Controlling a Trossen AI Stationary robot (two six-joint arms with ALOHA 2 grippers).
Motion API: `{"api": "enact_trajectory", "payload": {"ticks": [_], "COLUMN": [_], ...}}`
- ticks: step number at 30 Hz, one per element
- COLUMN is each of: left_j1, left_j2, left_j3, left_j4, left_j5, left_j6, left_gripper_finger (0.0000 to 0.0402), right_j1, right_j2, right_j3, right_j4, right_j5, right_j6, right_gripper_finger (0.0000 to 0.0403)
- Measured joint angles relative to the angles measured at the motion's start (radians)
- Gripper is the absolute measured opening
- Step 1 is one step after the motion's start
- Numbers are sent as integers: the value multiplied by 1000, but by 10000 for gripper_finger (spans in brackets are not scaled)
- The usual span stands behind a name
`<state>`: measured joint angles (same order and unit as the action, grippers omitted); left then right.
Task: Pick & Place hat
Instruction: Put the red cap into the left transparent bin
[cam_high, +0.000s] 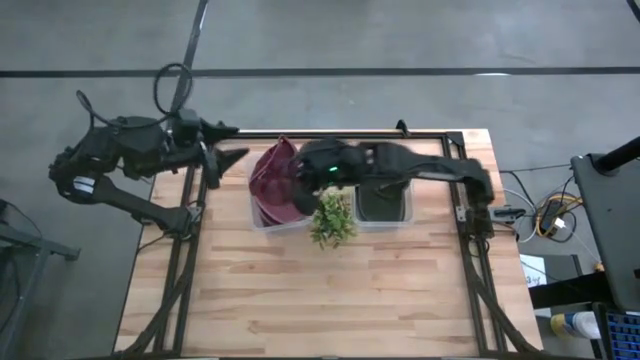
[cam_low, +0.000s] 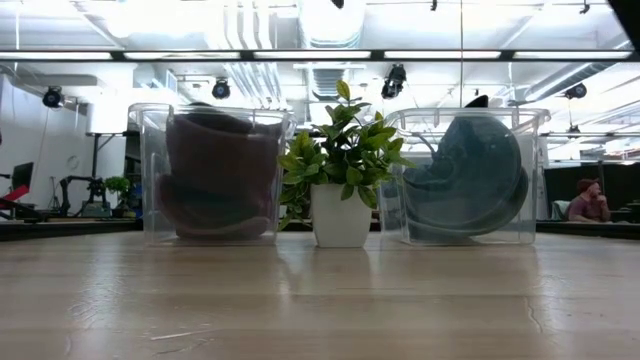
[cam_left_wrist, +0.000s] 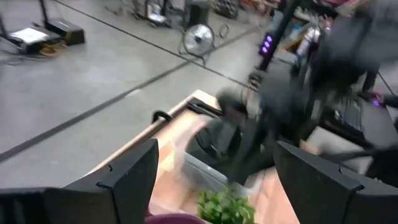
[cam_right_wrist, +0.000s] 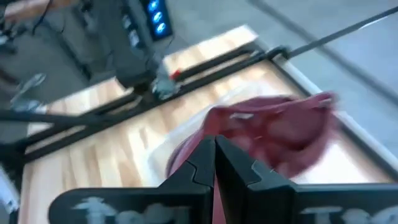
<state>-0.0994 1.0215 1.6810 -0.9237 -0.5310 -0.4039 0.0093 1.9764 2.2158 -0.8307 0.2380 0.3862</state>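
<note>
A maroon hat (cam_high: 272, 180) sits in the left clear bin (cam_high: 262, 222), leaning against its walls with one edge sticking up above the rim; in the low view the maroon hat (cam_low: 220, 180) fills that bin. A dark hat (cam_low: 470, 180) rests in the right clear bin (cam_high: 385, 212). My right gripper (cam_high: 300, 176) reaches from the table's right across to the left bin and is shut above the maroon hat (cam_right_wrist: 273, 130). My left gripper (cam_high: 228, 156) hovers open off the table's far left corner, touching nothing; its own view shows my left gripper (cam_left_wrist: 217, 180) facing the right arm. My right gripper holds nothing between its two shut fingers (cam_right_wrist: 242, 174); only a narrow strip of the maroon hat beyond shows between them. It comes from the table's right, slanting down over the bin. The hat's body lies beyond the fingertips, inside the left bin.
A small potted plant (cam_high: 332, 218) in a white pot (cam_low: 340, 215) stands between the two bins, just near of my right arm (cam_high: 420, 165). The wooden table (cam_high: 330, 300) is bare on its near half. A black frame rail (cam_high: 340, 134) runs along the far edge.
</note>
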Motion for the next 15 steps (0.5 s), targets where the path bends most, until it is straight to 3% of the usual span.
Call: {"api": "enact_trajectory", "payload": {"ticks": [5, 9, 12, 15], "left_j1": [0, 1, 1, 5], "left_j2": [54, 118, 173, 217], "left_j3": [0, 0, 0, 0], "left_j4": [-9, -114, -191, -234], "left_j5": [25, 23, 42, 53], "left_j6": [-28, -48, -25, 11], "left_gripper_finger": [310, 304, 276, 218], "right_j1": [48, 100, 136, 166], "right_j2": [-85, -135, -169, -175], "right_j3": [-7, -8, -8, -11], "right_j4": [-79, -172, -243, -312], "right_j5": [140, 251, 335, 395], "right_j6": [6, 31, 88, 139], "right_gripper_finger": [8, 8, 8, 8]}}
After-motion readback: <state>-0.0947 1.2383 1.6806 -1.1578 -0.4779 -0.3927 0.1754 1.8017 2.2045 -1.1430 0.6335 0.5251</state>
